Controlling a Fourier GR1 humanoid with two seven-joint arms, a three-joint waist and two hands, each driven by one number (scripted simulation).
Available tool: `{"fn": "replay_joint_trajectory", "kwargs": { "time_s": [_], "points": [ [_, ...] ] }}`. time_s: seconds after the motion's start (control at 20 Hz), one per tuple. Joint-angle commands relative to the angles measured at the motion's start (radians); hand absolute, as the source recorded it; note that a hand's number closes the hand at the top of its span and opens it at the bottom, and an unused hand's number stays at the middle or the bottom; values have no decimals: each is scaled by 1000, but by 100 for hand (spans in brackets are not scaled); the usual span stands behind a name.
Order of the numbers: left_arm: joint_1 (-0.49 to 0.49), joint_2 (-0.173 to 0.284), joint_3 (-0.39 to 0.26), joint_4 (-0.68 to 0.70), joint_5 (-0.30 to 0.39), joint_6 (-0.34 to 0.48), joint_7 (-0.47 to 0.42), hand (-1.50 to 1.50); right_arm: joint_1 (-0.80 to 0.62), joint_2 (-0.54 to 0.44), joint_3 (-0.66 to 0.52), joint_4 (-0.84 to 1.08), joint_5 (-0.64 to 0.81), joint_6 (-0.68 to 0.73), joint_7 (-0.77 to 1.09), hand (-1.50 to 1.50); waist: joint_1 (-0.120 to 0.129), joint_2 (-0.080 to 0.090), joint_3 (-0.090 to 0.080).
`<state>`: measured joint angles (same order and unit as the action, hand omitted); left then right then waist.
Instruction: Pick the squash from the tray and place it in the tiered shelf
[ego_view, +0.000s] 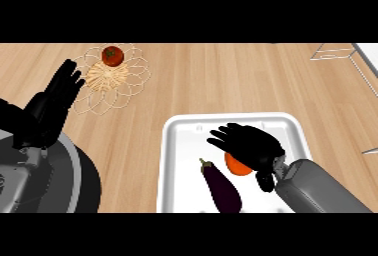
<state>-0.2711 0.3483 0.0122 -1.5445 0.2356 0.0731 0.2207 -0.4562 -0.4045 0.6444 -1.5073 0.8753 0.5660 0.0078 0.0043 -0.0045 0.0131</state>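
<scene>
Nearest the lower edge, the right forearm entered the white tray (181, 150), and the right hand (247, 142) was spread over the tray's middle, fingers fairly straight and holding nothing. The squash (236, 165) lay in the tray just under the heel of that hand; only an orange patch showed, the rest hidden by palm and thumb. Whether the hand touched it could not be told. Beside it, toward the left and nearer, a dark purple eggplant (221, 187) lay lengthwise, its stem end close to the squash.

Judgement on handling: the squash looked smooth-skinned and rounded, so probably stiff, not fragile, moderately heavy for its size, and inclined to roll or slip on the tray floor. Best hold is likely across its widest part, thumb opposing the fingers, approaching from the side away from the eggplant to avoid nudging it.

Further out at the view's left, the left hand (55, 97) rested open, fingers up. Beyond it a wire trivet (129, 82) carried a tomato (111, 55). At the far right corner, the tiered shelf (347, 52) showed only as thin wire framing, well apart from the tray.
</scene>
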Motion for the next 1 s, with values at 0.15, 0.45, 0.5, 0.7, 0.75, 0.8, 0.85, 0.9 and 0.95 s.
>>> {"fn": "replay_joint_trajectory", "kwargs": {
  "time_s": [0.15, 0.45, 0.5, 0.7, 0.75, 0.8, 0.85, 0.9, 0.95],
  "points": [
    [40, -48, -16, 29, -30, 22, -11, 0, -1, 84, 25, 163, 87, -60, -37, 150, 5, 7, -13],
    [60, -42, -20, -10, -20, 14, 9, 0, 13, 32, 59, 176, 166, -191, -186, 150, 7, 6, -12],
    [56, -22, -3, -40, -9, -2, 28, 0, -30, 43, 19, 159, 147, -133, -197, 150, 5, 5, -13],
    [33, -33, -2, 48, -25, -1, -29, 0, 15, 115, -50, 182, 149, -187, -102, 150, -3, 6, -13],
    [57, -18, 14, 51, 0, -12, -30, 0, 41, 158, -97, 217, 141, -200, 17, 150, -3, 8, -13],
    [7, -44, -13, 51, -37, 39, -15, 0, 30, 203, -149, 223, 123, -165, 117, 150, -19, 8, -13],
    [52, -23, -4, 26, -12, 11, -14, 0, 74, 215, -196, 236, 120, -200, 193, 150, -20, 5, -13],
    [53, -6, 3, 4, -4, 7, 9, 0, 91, 270, -226, 236, 127, -219, 303, 150, -22, -1, -13],
    [49, -11, 15, 25, -16, 32, -2, 0, 84, 273, -295, 230, 108, -214, 367, 150, -42, 0, -14]
  ]
}}
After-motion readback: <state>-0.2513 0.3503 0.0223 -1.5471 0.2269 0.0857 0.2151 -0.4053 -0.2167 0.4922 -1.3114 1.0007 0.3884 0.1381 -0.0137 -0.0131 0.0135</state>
